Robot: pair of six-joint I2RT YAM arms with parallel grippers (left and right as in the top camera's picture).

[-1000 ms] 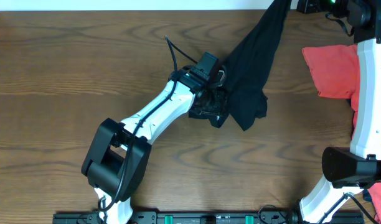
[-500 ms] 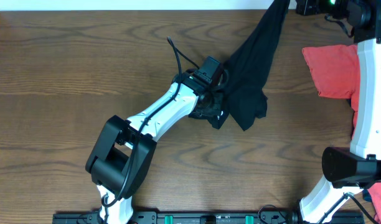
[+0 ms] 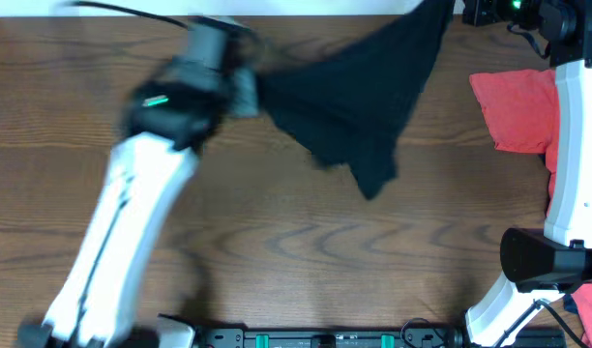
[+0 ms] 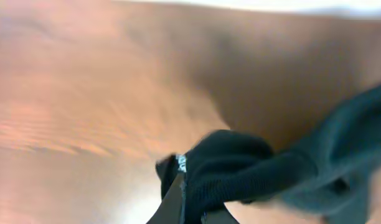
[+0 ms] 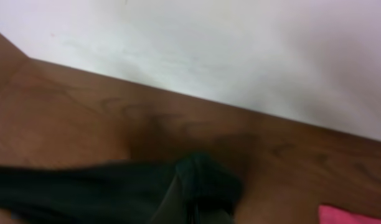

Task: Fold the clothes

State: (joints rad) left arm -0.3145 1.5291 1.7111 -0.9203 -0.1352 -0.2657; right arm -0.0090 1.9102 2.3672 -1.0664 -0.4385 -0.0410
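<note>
- One black garment is stretched between both grippers over the table's 1 o'clock area, with a loose point drooping toward 6 o'clock.
- The left gripper, at the garment's 9 o'clock corner, is pinched tight on a bunched fold of it.
- The right gripper, at the garment's 1 o'clock tip near the table's far edge, is likewise clamped on a wad of the cloth.
- The left arm appears blurred, reaching from 7 o'clock to that corner.
- The right arm stands along the 3 o'clock side.
- A red shirt lies crumpled at 3 o'clock from the garment, apart from it and partly under the right arm.
- The table is brown wood, and a white wall lies beyond it.
</note>
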